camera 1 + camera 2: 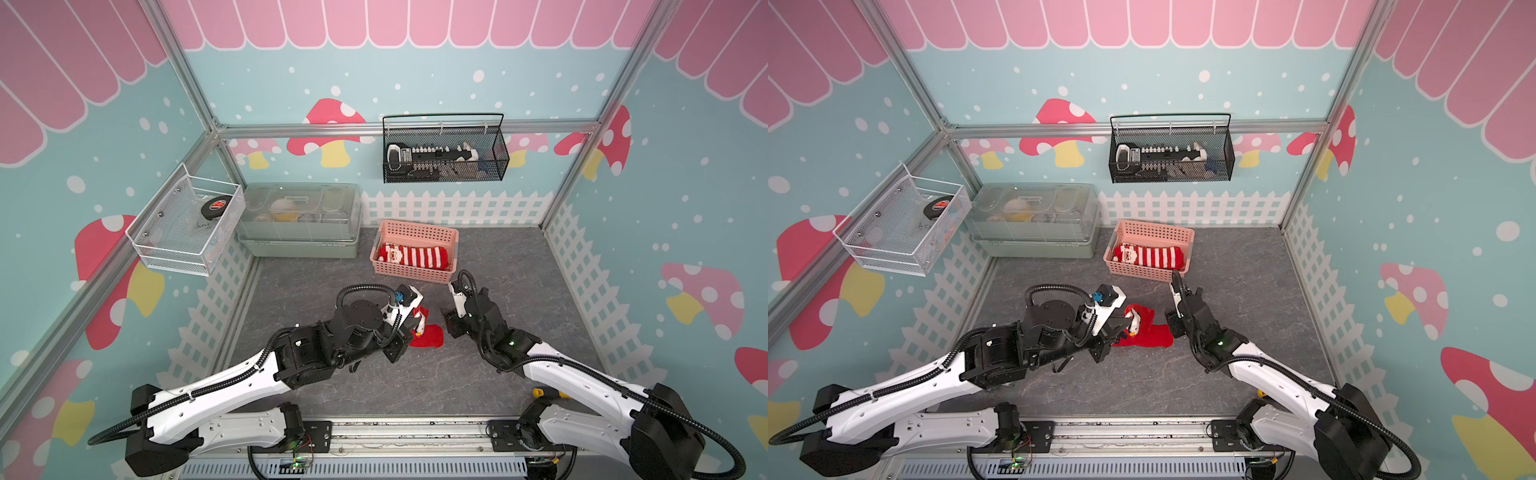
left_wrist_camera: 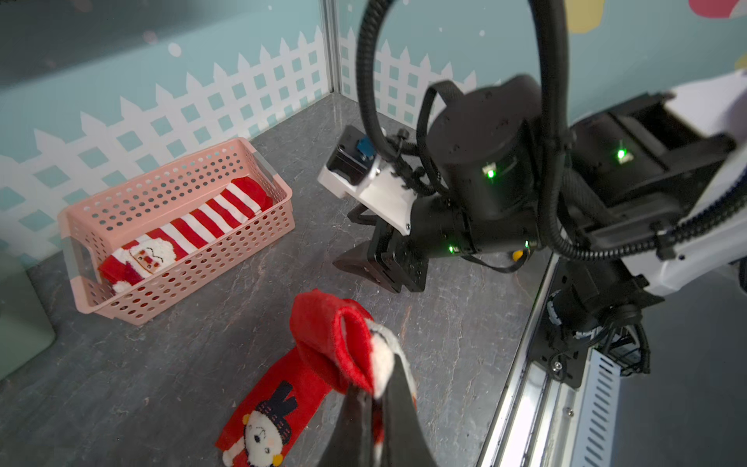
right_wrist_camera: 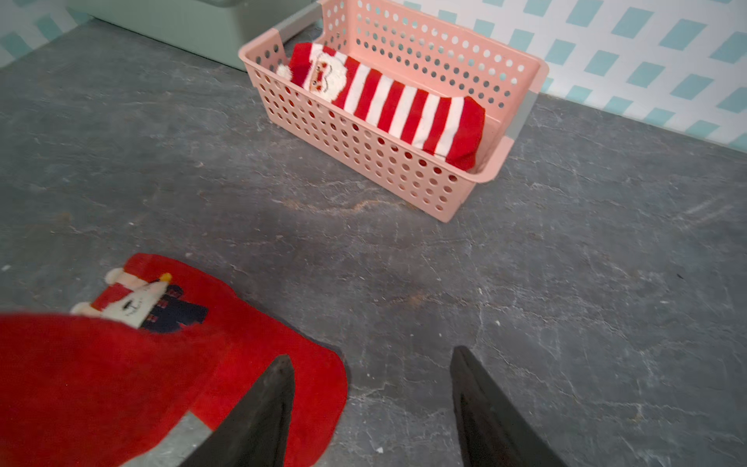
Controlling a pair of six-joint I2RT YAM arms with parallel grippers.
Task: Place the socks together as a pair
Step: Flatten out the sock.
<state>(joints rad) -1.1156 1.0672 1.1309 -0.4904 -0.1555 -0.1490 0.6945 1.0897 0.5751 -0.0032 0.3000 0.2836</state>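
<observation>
In both top views a red sock point(image 1: 432, 338) point(image 1: 1156, 337) lies flat on the grey table; it bears a white figure in a dark hat point(image 2: 266, 424). My left gripper point(image 2: 374, 394) is shut on the cuff of a second red sock point(image 2: 343, 339), which hangs folded just above the flat one point(image 3: 258, 335). My right gripper point(image 3: 372, 356) stands open at the flat sock's rounded end, with bare table between its fingers and one fingertip point(image 3: 283, 376) over the red cloth. A red-and-white striped Santa sock point(image 1: 415, 255) point(image 3: 396, 105) lies in the pink basket point(image 1: 415, 226).
The pink basket point(image 3: 364, 161) stands just behind both grippers. A green box with a clear lid point(image 1: 299, 220) sits at the back left. A white wire basket point(image 1: 187, 220) and a black mesh basket point(image 1: 444, 149) hang on the walls. A metal rail point(image 1: 415, 436) runs along the front.
</observation>
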